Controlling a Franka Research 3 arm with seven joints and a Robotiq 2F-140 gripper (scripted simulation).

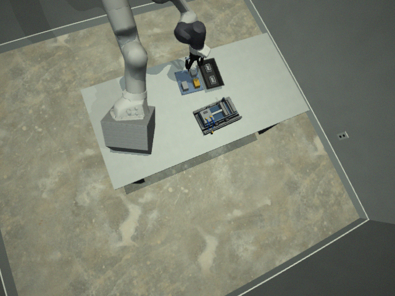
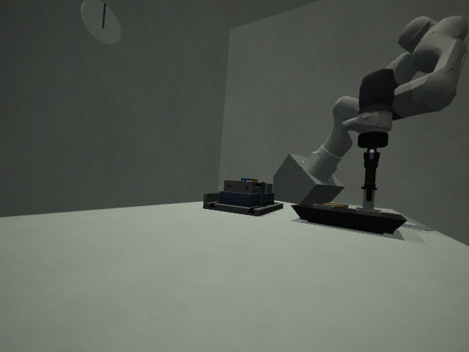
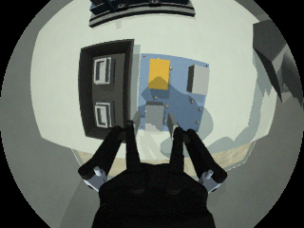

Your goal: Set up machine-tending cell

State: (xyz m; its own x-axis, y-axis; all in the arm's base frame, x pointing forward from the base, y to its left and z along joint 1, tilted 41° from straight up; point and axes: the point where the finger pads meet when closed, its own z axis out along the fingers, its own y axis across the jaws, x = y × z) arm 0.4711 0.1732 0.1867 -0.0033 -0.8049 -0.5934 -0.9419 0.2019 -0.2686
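The aluminium blank meant for the vise lies flat on the blue infeed plate, at the plate's end towards the bench's long edge that runs uppermost in the top view. The pincer hangs low over it, part-way spread, one finger on either side, grasping nothing. A second aluminium blank and the brass blank sit flat on the same plate, apart from each other.

Two finished parts already lie in the black outfeed tray just beside the plate, apparently pocket up, so that share looks done. The vise stands nearer the opposite long edge; no blank shows in its opening, though it is small. Left, I judge: gripping the blank, seating it against fixed jaw and work stop, then lifting the arm free.

The bench is pale grey-green, the arm's pedestal near one short edge. Around it are a mottled concrete floor and dim grey walls.
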